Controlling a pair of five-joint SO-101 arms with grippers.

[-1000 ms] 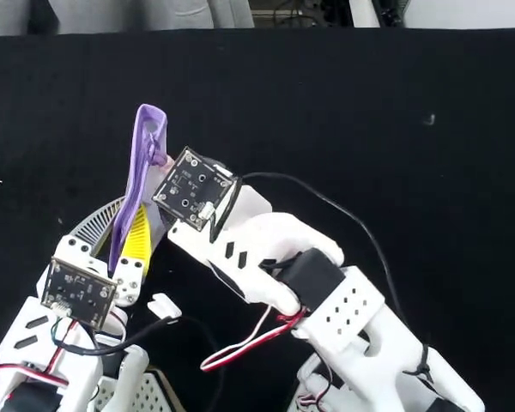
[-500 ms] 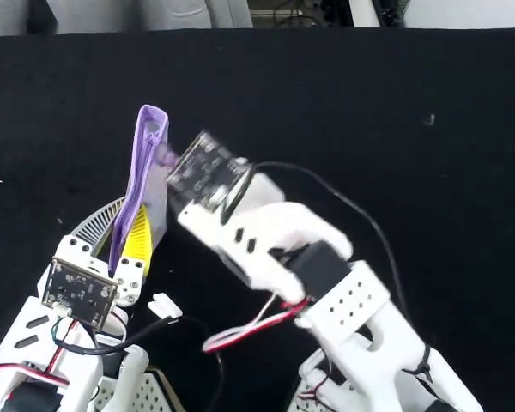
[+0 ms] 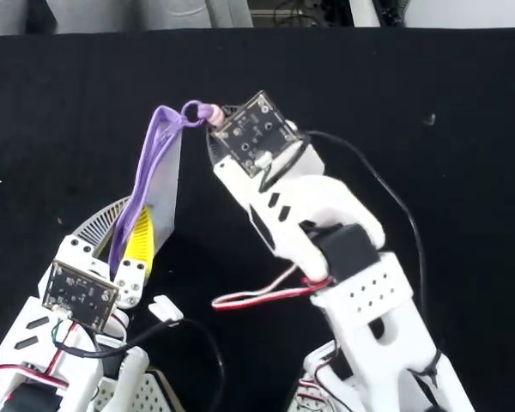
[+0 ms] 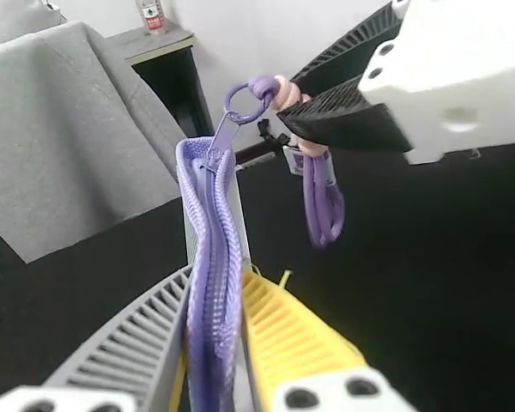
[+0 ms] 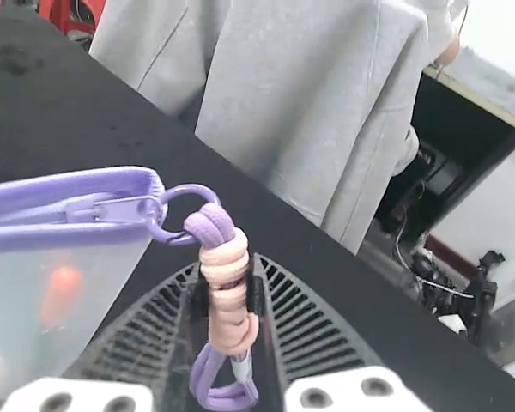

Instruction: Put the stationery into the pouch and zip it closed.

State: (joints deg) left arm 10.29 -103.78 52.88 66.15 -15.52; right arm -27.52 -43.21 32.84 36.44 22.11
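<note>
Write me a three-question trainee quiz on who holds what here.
1. True or false: the right gripper is shut on the cord.
2. What does the left gripper hold? A) a pen B) the pouch C) nothing
3. Fill in: the zip is ___ in colour.

Key: 1 true; 2 B; 3 purple.
</note>
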